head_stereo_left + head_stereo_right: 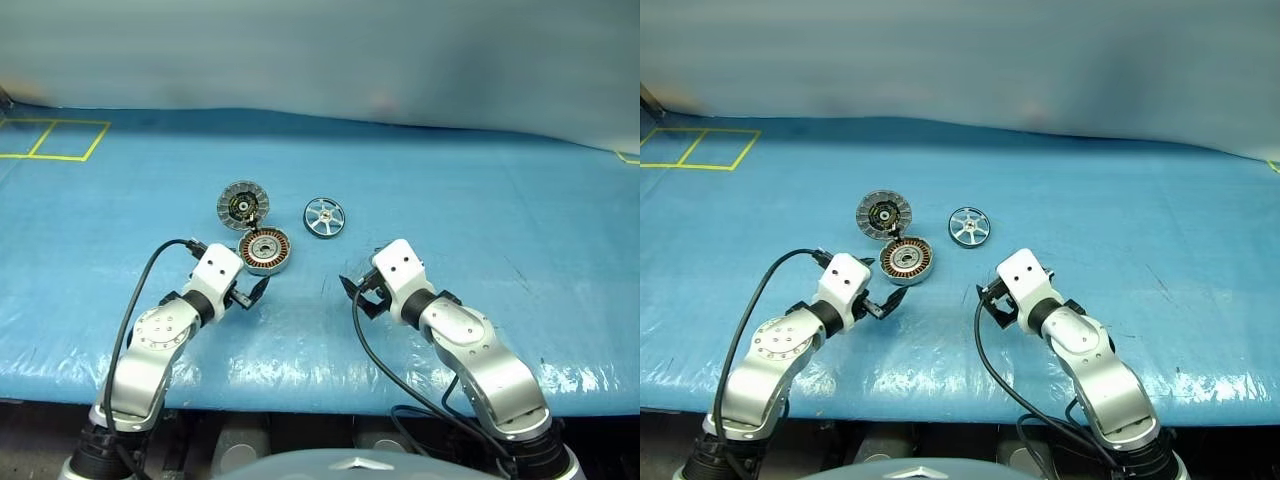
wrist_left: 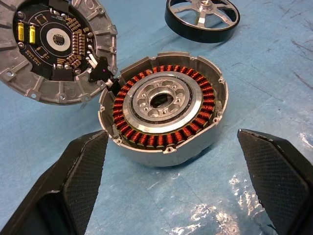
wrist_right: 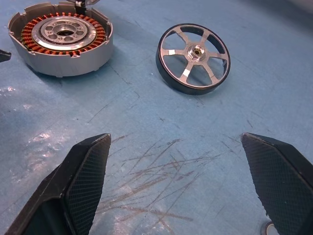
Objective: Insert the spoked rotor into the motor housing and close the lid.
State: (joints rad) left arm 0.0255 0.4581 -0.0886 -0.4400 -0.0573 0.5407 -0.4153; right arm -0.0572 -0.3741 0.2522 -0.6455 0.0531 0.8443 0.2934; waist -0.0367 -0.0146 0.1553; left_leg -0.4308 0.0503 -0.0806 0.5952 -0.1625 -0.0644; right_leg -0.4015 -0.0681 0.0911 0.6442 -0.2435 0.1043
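All three parts sit on the blue bench point(image 1: 480, 200). The housing point(image 1: 264, 250) is open, copper windings facing up, and the lid point(image 1: 243, 205) lies just behind it, touching its rim, ribbed face with the dark board up — looks joined there by a small black piece. The rotor point(image 1: 324, 217) rests flat off to the housing's right, apart from it. Left tool point(image 1: 247, 293) hovers right in front of the housing, fingers point(image 2: 78, 176) spread wide, gripping nothing. Right tool point(image 1: 362, 293) sits near the rotor's front side — also spread wide and empty.
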